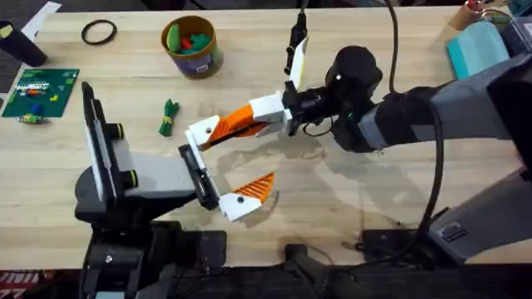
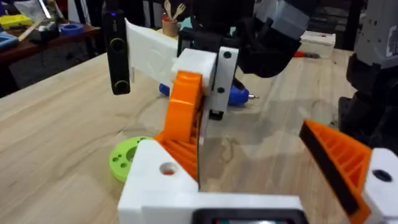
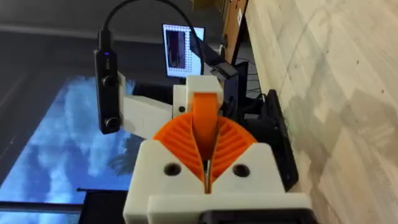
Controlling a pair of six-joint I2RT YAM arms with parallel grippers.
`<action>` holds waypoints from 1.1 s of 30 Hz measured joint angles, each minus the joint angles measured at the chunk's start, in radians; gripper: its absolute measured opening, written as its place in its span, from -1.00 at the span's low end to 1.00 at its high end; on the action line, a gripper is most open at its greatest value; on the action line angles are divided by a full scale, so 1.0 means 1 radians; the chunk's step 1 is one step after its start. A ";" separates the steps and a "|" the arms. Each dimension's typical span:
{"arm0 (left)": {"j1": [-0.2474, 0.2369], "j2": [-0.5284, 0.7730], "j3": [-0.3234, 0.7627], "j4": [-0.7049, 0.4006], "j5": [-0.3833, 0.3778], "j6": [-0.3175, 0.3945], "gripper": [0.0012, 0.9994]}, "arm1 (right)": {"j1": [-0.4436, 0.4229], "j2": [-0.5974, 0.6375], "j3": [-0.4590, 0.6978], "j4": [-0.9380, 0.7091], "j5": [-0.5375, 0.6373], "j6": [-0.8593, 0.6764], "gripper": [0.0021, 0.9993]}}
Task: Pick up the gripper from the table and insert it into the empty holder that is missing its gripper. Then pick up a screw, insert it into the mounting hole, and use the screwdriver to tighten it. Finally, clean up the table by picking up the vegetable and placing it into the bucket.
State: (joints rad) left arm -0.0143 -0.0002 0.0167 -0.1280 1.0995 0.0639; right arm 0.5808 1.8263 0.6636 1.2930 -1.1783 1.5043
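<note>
white gripper [image 1: 202, 131] has orange ribbed wedge tip.

Dark room beyond the wooden tabletop; a side desk [image 2: 37, 38] holds clutter, and a cup of wooden utensils [image 2: 170, 22] stands further back. A lit monitor [image 3: 181, 50] glows in the dim background.

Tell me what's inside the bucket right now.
The bucket on the table holds small toy pieces, green and red. What lies beneath them is covered. The vegetable is not inside; it lies on the wood in front of the bucket.
</note>
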 joint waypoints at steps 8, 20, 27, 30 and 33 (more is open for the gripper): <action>0.000 0.000 0.000 0.000 -0.004 0.001 0.97 | 0.004 0.000 -0.002 0.016 0.012 0.003 -0.99; 0.000 0.000 0.000 0.001 -0.010 0.003 0.97 | 0.008 0.000 -0.005 0.027 0.027 0.004 -0.99; 0.000 0.000 0.001 0.000 0.000 0.012 0.97 | 0.008 0.000 -0.026 0.074 0.033 0.017 -0.99; 0.000 0.000 0.001 -0.002 0.009 0.011 0.97 | 0.008 0.000 -0.041 0.092 0.038 0.019 -0.99; 0.000 0.000 0.001 -0.004 0.020 0.011 0.97 | 0.008 0.000 -0.059 0.125 0.045 0.026 -0.99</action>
State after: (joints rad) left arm -0.0143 -0.0002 0.0177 -0.1315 1.1197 0.0753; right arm 0.5893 1.8263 0.6044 1.4181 -1.1331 1.5308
